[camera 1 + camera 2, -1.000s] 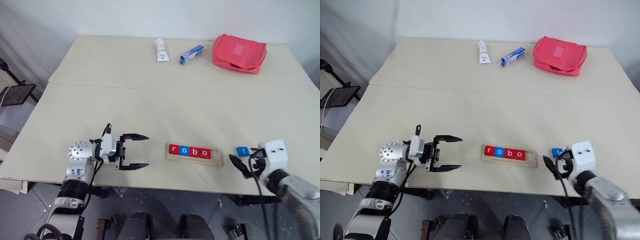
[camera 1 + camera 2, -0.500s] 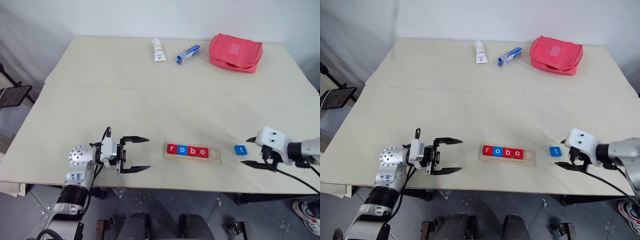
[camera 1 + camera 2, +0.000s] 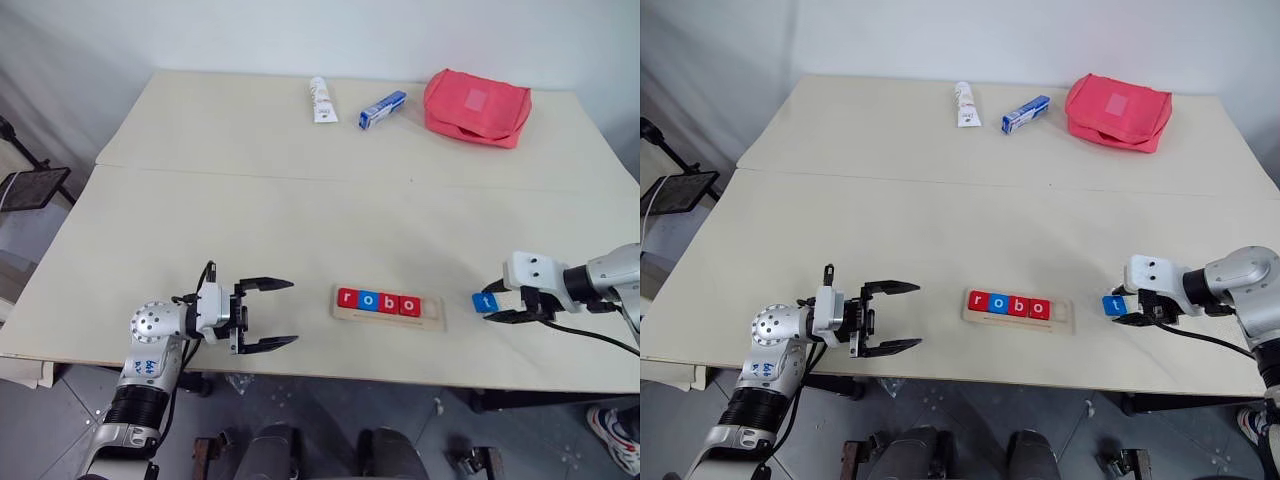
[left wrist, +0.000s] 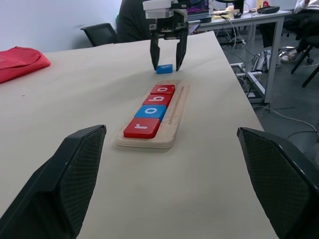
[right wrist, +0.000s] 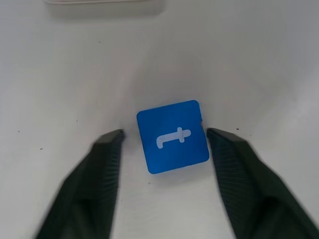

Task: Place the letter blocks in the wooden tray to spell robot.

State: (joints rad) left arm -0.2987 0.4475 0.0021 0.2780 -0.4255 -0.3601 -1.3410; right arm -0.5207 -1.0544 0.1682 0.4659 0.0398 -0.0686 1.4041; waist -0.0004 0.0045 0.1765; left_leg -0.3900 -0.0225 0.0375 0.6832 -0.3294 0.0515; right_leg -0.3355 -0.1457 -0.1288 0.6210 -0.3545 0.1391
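Nearest the front edge of the matte beige worktop [image 3: 300, 220], the left gripper [image 3: 268, 314] lies level with its black, mesh-textured fingers [image 4: 75, 169] spread wide and released, grasping nothing. Just past it sits the long pale wooden tray [image 3: 388, 315] with a shallow groove and raised rim, holding four small flat square tiles in a row: red "r" [image 3: 347, 298], blue "o" [image 3: 367, 300], red "b" [image 3: 388, 303] and red "o" [image 3: 408, 305], all in white lowercase; the slot at its right end is bare wood. To the right, off the tray, the fifth glossy blue square tile marked "t" [image 5: 173, 136] lies flat on the worktop between the right gripper's [image 3: 503, 303] fingers [image 5: 107, 154], which stand partly closed, one fingertip just touching the tile's edge, the other just beside it. At the far edge lie a white tube [image 3: 321, 100], a blue-and-white box [image 3: 383, 109] and a soft red fabric pouch [image 3: 477, 106]; their print is too small to read.
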